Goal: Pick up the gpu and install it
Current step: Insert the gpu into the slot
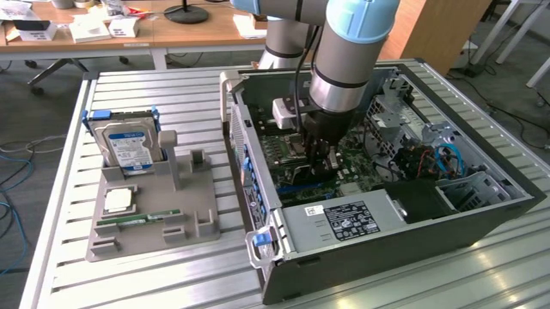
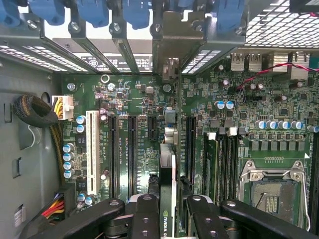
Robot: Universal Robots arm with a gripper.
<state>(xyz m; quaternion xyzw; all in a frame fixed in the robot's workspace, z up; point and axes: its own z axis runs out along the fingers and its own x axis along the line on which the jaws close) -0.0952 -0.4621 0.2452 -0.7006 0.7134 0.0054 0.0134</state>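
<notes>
My gripper point(image 1: 321, 156) reaches down inside the open computer case point(image 1: 481, 219), over the green motherboard point(image 1: 288, 151). It is shut on the gpu point(image 2: 168, 174), which the wrist view shows edge-on as a thin dark card between the two black fingers point(image 2: 144, 211). The card's metal bracket point(image 2: 171, 45) stands at the case's rear slot wall, under the blue latches point(image 2: 94, 11). The card hangs over the motherboard point(image 2: 134, 94) between two long black expansion slots point(image 2: 132, 149). I cannot tell whether its edge touches a slot.
A grey parts holder point(image 1: 154, 215) on the slatted table carries a silver hard drive point(image 1: 129, 147), a CPU point(image 1: 118, 201) and a green RAM stick point(image 1: 140, 219). The power supply point(image 1: 339, 222) fills the case's near corner. Cables point(image 2: 37, 112) and the CPU socket point(image 2: 271, 191) flank the card.
</notes>
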